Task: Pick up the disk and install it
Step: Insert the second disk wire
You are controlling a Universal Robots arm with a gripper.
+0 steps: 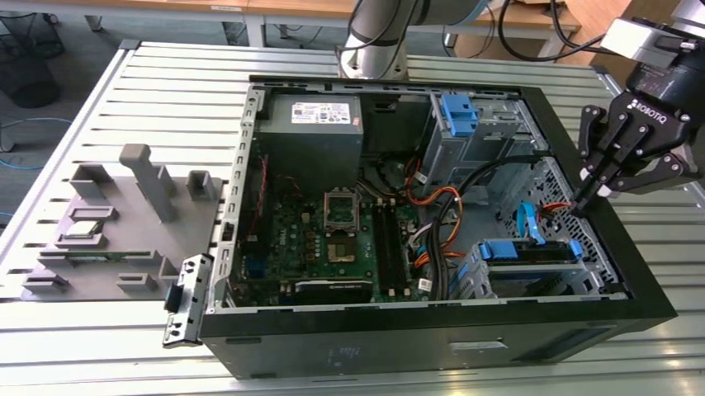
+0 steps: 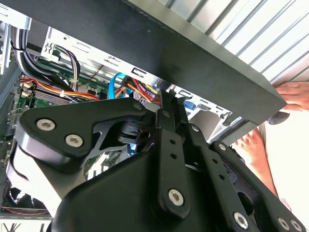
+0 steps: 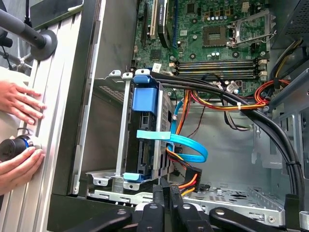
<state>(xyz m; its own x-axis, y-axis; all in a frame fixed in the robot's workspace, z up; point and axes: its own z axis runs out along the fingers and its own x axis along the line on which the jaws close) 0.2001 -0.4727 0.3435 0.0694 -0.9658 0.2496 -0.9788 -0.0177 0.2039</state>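
The gripper hung over the open computer case at the exterior view's right, tilted inward, its black linkage fingers pressed together and holding nothing, their tips just inside the case wall. In the first wrist view the closed fingertips pointed down near the drive cage.

The disk sat in that perforated metal cage in the case's corner, framed by its bright blue plastic bracket; in the first wrist view it stood on edge, its dark side showing behind the blue tab, with a flat light-blue cable looping from it.

The case was matte black, resting on a ribbed aluminium surface. A green motherboard lay inside. A person's hands pressed the surface's edge.
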